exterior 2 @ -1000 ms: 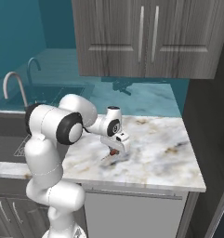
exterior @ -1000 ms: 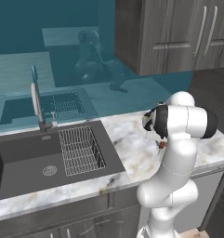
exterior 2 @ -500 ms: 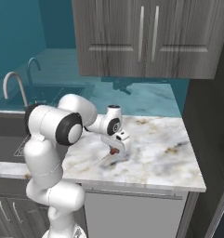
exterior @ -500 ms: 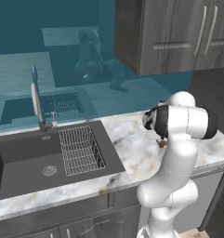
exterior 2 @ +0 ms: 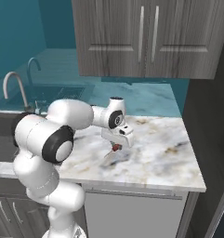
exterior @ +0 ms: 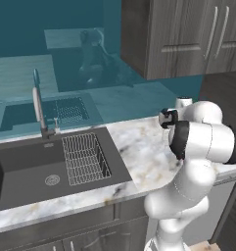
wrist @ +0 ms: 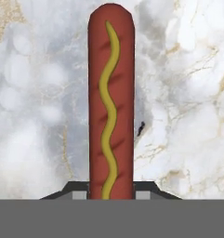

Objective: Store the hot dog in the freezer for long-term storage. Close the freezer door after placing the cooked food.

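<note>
Above marble counter [exterior 2: 155,158], fingers [wrist: 143,191] clamp hot dog [wrist: 110,102]; sink [exterior: 26,166] well apart.

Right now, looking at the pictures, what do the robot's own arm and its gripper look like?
The arm is glossy white, built of rounded, bulbous segments, with dark grey-black rings at the joints and round dark caps at the elbow and wrist. No loose cables or markings show. The gripper has a white boxy hand with two small dark finger tips, seen in the hand view.
</note>
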{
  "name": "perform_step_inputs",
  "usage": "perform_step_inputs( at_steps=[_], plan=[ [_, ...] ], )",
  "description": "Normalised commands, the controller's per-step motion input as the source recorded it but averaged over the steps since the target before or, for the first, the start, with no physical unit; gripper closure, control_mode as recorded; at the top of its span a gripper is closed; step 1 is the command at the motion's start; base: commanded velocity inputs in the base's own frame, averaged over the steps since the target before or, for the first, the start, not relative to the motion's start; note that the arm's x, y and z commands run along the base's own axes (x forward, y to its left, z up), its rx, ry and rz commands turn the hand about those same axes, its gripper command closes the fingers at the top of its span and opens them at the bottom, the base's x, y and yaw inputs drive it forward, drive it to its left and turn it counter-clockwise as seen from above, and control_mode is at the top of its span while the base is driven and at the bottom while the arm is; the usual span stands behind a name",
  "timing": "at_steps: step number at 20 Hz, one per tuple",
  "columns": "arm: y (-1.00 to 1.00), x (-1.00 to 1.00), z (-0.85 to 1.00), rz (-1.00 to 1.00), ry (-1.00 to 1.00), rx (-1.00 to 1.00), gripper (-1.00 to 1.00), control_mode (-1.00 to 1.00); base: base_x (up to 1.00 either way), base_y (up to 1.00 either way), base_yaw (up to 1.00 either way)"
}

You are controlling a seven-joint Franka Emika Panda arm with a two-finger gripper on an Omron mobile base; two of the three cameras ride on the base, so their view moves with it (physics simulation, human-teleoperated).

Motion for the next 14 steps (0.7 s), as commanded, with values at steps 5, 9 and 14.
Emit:
perform_step_inputs(
  at_steps=[5, 9, 14],
  plan=[
    [-0.01, -0.57, 0.57, 0.17, 0.00, 0.00, 1.00, -1.00, 0.00, 0.00, 0.00],
    [0.00, -0.62, 0.49, 0.20, 0.00, 0.03, 1.00, -1.00, 0.00, 0.00, 0.00],
    [0.01, -0.57, 0.46, 0.17, 0.00, 0.03, 1.00, -1.00, 0.00, 0.00, 0.00]
  ],
)
